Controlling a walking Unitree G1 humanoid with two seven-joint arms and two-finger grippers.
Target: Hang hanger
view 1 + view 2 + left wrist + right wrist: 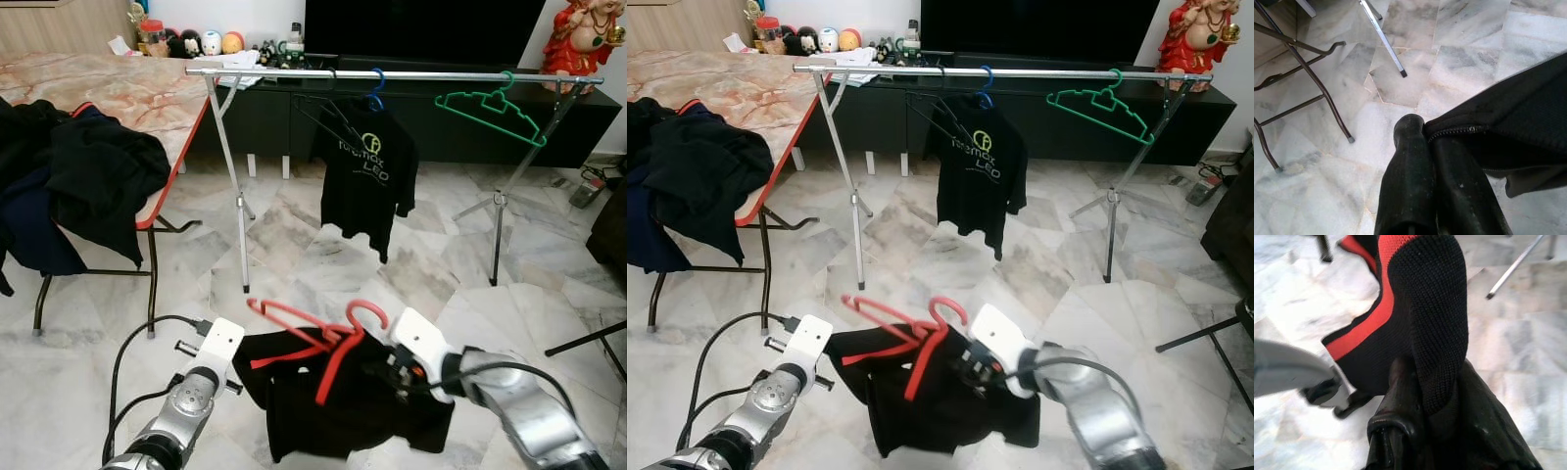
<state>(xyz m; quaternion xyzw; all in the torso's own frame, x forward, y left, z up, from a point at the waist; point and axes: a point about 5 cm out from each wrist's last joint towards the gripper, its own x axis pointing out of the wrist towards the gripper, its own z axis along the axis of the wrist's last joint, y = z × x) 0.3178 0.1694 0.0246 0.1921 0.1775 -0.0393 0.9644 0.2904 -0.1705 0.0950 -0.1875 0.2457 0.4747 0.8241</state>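
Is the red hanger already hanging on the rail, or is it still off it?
Off. The red hanger sits in the black garment held between the left gripper and right gripper, below the rail.

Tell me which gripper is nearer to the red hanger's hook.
Right. The right gripper grips the black shirt just beside the red hanger hook; the left gripper pinches the shirt's far edge, further from the hook.

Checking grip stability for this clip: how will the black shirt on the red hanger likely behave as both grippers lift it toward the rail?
Probably floppy: the black shirt sags between the left gripper and right gripper. Likely light, as pinched fabric alone holds it. The red hanger looks tilted and may slip.
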